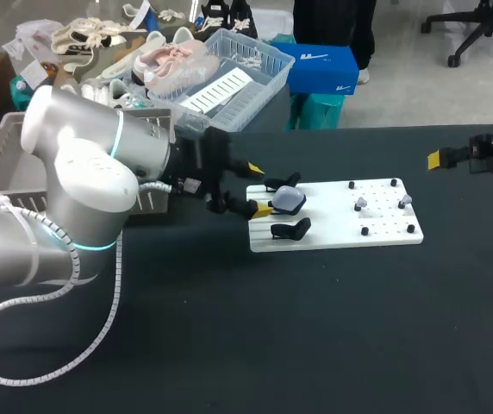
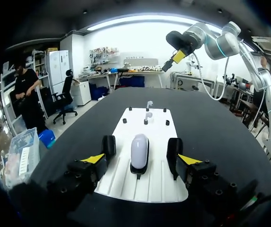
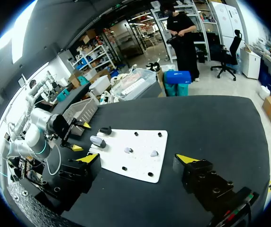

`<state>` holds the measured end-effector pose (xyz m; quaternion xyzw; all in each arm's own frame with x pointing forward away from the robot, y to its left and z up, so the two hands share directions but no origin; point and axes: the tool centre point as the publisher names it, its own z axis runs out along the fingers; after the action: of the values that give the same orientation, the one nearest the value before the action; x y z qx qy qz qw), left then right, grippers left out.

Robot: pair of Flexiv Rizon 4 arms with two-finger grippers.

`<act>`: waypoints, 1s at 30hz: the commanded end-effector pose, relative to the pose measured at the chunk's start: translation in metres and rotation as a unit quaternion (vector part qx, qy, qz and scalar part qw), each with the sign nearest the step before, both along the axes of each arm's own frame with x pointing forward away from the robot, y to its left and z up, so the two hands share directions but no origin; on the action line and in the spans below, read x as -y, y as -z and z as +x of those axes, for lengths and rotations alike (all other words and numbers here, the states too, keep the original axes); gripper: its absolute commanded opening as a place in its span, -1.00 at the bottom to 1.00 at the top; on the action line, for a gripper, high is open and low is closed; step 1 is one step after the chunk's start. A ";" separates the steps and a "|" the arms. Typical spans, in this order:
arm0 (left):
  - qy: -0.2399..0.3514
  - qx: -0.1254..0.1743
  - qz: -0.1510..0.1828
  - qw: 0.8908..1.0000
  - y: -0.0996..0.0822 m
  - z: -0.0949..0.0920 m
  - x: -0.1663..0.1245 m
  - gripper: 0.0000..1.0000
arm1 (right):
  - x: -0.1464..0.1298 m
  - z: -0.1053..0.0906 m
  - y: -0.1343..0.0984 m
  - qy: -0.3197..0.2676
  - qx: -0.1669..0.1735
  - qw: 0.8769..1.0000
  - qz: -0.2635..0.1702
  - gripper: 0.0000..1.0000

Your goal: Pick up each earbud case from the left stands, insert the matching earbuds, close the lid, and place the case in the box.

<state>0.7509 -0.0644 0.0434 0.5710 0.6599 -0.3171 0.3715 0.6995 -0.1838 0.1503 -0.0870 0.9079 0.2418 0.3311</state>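
Observation:
A white board lies mid-table. On a black stand at its left end sits a pale lavender earbud case, with two bare black stands beside it. My left gripper is open at that end. In the left wrist view the case stands between the fingers with a gap on each side. Two small earbuds rest on pegs at the board's right end, ahead of the case. My right gripper hovers open off the board's far right; its view shows the board and case ahead.
A grey crate stands at the table's left behind my left arm, also seen as the grey crate in the right wrist view. Several black pegs dot the board's right half. Dark tabletop stretches in front of the board.

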 end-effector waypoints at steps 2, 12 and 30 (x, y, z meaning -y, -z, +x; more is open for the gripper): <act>-0.011 -0.015 -0.004 1.000 0.008 0.004 0.010 1.00 | 0.001 0.001 0.001 -0.001 0.000 1.000 0.001 1.00; -0.018 -0.025 -0.002 1.000 0.016 0.010 0.014 1.00 | 0.001 0.001 0.001 -0.001 0.000 1.000 0.001 1.00; -0.011 -0.020 0.003 1.000 0.020 0.016 0.019 0.30 | 0.001 0.001 0.001 -0.001 0.000 1.000 0.001 1.00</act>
<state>0.7638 -0.0829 0.0253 0.5563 0.6744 -0.3220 0.3633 0.6995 -0.1838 0.1503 -0.0870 0.9079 0.2418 0.3311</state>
